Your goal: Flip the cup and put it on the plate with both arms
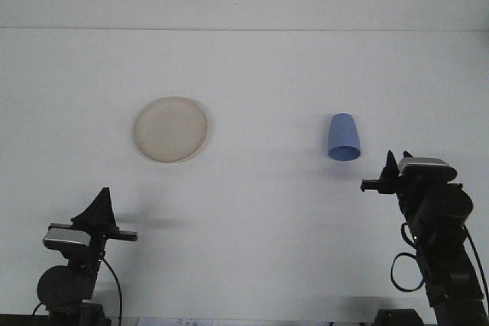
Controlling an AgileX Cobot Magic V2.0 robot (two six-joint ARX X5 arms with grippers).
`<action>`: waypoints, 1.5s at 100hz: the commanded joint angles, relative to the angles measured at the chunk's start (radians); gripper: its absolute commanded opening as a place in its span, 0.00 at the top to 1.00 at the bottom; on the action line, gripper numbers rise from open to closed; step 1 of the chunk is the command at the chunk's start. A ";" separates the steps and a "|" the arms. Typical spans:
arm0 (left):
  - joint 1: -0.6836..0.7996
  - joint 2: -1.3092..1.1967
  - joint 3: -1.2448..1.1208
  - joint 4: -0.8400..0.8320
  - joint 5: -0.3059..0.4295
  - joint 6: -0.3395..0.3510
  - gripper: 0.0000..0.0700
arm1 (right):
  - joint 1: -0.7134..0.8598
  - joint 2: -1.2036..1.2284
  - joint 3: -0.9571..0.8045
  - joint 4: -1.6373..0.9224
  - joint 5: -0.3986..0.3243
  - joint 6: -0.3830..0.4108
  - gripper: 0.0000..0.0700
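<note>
A blue cup (343,137) lies on the white table at the right, narrow end away from me and wider end toward me. A cream plate (171,129) sits flat on the table at the left, far from the cup. My right gripper (397,161) is raised just below and to the right of the cup, not touching it. Its two tips stand slightly apart with nothing between them. My left gripper (100,205) rests low at the near left, well below the plate, its fingers meeting in a point.
The white table (260,211) ends at a far edge along the back wall. Only the plate and the cup stand on it.
</note>
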 commanded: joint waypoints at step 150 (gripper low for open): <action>0.001 -0.001 -0.019 0.013 -0.005 -0.002 0.98 | -0.006 0.904 -0.160 1.073 -0.180 -0.089 1.00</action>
